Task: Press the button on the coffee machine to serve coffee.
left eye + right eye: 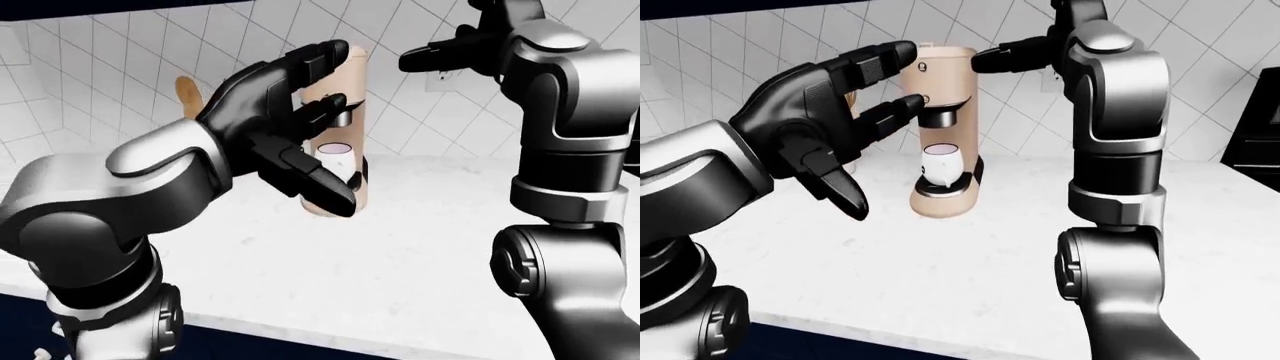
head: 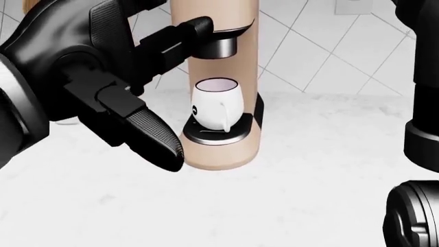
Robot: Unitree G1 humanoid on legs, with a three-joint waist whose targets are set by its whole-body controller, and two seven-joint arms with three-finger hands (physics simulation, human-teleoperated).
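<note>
Coffee machine [image 1: 943, 127] stands on the white surface [image 1: 970, 262] against the tiled wall, a white mug [image 1: 940, 164] on its drip tray.

Our left robot hand [image 1: 855, 101] hovers spread open just beside the machine's upper part, one fingertip [image 2: 199, 24] near the round button [image 1: 923, 67], holding nothing. Our right robot hand [image 1: 1015, 49] is raised near the machine's top; we cannot tell how far it is open.

A tan coffee machine [image 1: 945, 135] stands upright on the counter, its round button [image 1: 923, 67] near the top.
</note>
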